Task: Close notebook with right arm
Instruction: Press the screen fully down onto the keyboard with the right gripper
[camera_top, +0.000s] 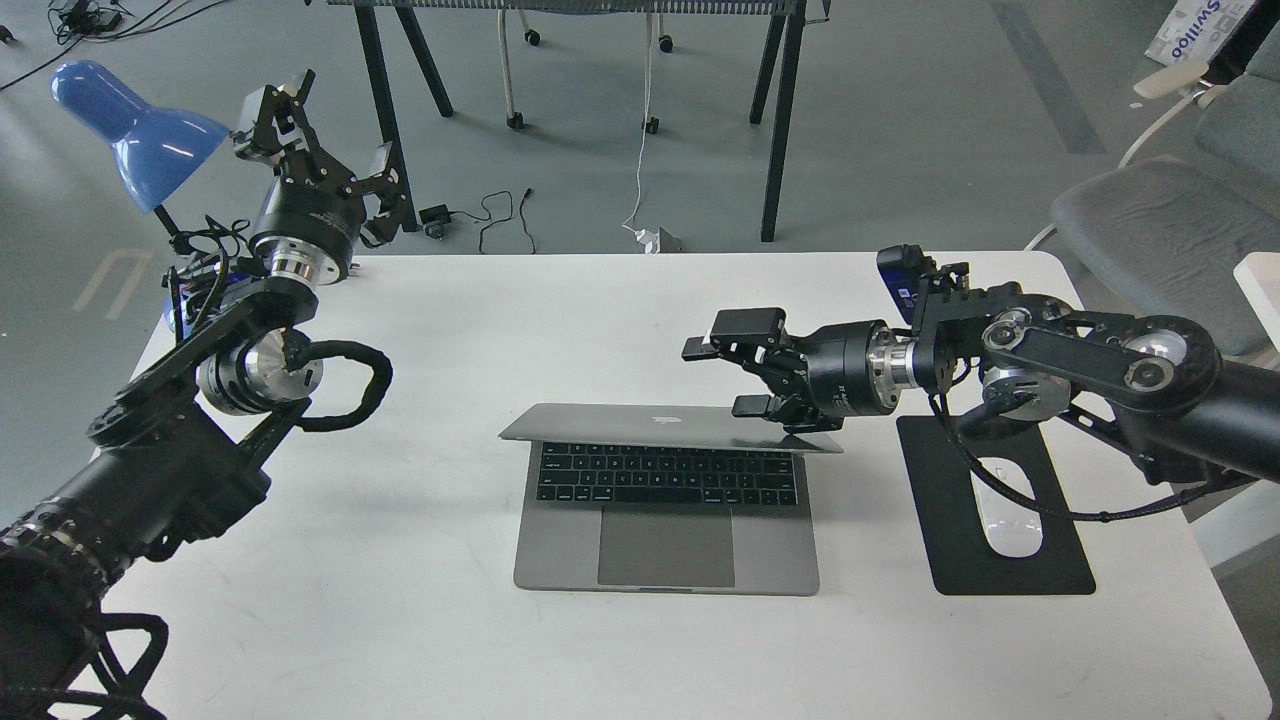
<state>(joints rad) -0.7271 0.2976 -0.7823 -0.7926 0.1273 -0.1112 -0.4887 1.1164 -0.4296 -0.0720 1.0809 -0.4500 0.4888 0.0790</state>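
Observation:
The space-grey notebook (665, 520) lies in the middle of the white table (420, 620). Its lid (650, 427) is tipped far forward over the keyboard, and the apple logo shows on top. My right gripper (738, 376) comes in from the right with its fingers spread open. Its lower finger rests on the lid's right part. My left gripper (315, 140) is raised at the far left next to the blue lamp, open and empty.
A black mouse pad (1010, 560) with a white mouse (1005, 520) lies right of the notebook, partly under my right arm. A blue desk lamp (135, 130) stands at the table's back left. A grey chair (1150, 215) stands beyond the right corner.

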